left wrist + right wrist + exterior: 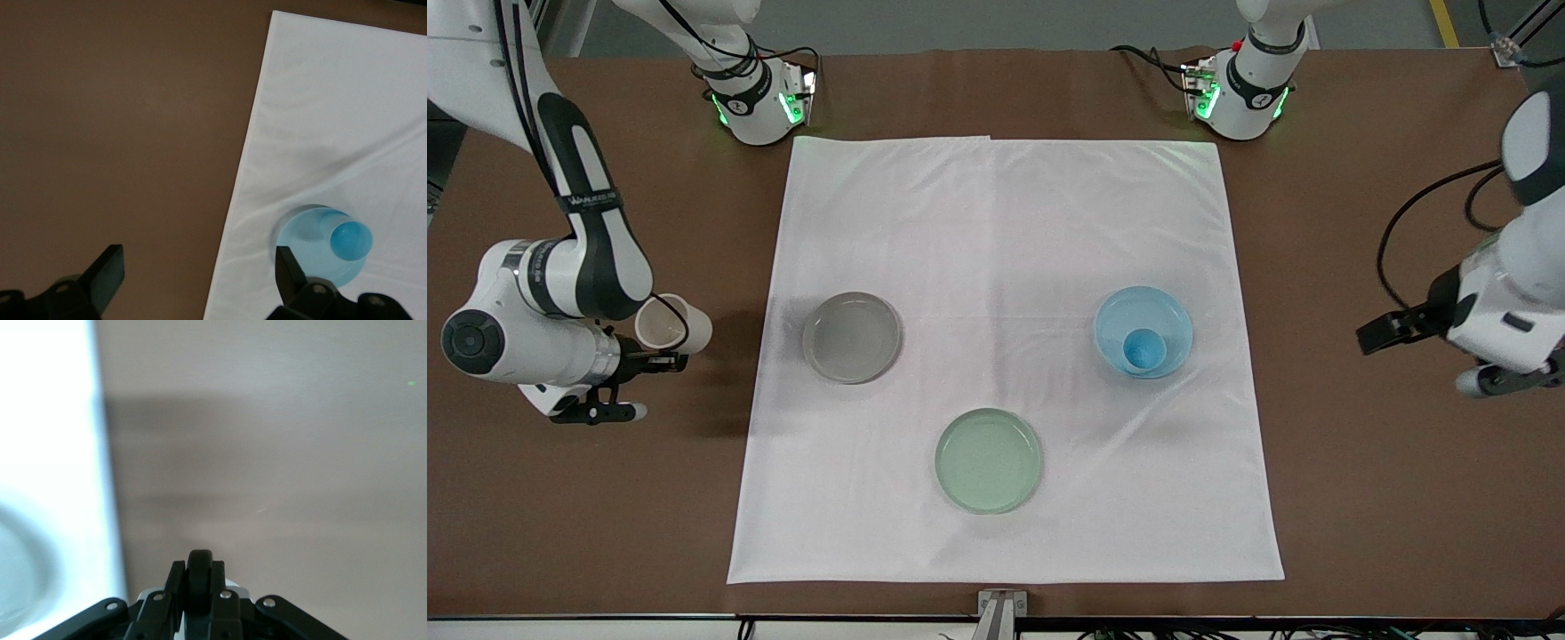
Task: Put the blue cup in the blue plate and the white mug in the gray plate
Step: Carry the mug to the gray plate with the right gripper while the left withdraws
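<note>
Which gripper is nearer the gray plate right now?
Right. The right gripper, shut on the white mug, hangs over bare table just off the cloth edge beside the gray plate. The left gripper waits open at the left arm's end.

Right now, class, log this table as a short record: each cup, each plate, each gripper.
blue cup: standing in the blue plate
white mug: held in the right gripper, above bare table beside the cloth
gray plate: holds nothing
green plate: holds nothing
left gripper: open, waiting over bare table
</note>
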{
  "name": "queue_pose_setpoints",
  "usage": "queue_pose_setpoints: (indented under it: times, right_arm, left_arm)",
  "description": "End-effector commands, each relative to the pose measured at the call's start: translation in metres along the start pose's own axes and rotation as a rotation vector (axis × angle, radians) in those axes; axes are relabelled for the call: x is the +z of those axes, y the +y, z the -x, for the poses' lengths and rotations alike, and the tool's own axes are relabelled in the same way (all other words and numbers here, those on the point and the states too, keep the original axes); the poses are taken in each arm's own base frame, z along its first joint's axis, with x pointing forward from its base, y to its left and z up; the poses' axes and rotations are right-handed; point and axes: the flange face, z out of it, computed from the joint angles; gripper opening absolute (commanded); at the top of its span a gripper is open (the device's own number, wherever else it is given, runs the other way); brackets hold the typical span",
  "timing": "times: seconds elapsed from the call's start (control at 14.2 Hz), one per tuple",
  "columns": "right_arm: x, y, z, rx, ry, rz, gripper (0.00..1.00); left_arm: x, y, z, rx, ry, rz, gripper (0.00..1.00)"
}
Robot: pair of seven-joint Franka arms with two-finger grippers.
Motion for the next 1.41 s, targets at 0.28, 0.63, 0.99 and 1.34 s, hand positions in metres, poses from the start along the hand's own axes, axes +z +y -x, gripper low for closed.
queue_pose_setpoints:
  times: [0.28, 0.63, 0.99, 1.34]
  right_arm:
    - [0.005, -0.201, 0.027, 0.076, 0.046, 0.001, 0.06]
    - [0.039, -0.224, 0.017, 0.091, 0.066, -0.068, 0.07]
    - [0.065, -0.223, 0.01, 0.097, 0.06, -0.069, 0.07]
    - [0.077, -0.226, 0.009, 0.094, 0.048, -0.065, 0.11]
  left_arm:
    - [-0.04, -0.03, 0.075, 0.104, -0.009, 0.008, 1.0]
    - [-0.045, -0.038, 0.098, 0.104, 0.015, 0.004, 1.0]
    - [-0.049, -0.048, 0.1, 0.091, 0.0, 0.026, 1.0]
    - [-0.058, -0.029, 0.101, 0.113, 0.039, 0.032, 1.0]
